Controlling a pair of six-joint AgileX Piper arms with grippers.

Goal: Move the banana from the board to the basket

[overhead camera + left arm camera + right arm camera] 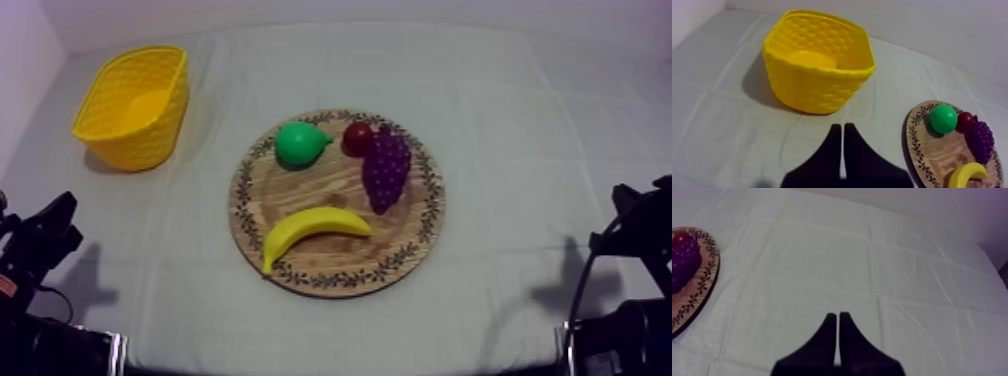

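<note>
before the basket (pixel 817 87), left gripper (pixel 839 127) closed, raised

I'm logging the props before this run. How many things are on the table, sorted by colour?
Yellow: 2, the banana and the yellow basket
Green: 1, the pear
Red: 1, the small red fruit
Purple: 1, the bunch of grapes
Brown: 1, the round wooden board
Total: 6

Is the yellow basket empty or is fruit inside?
Empty: the yellow woven basket shows only its bare floor; the yellow toy banana lies on the round wooden board.
</note>
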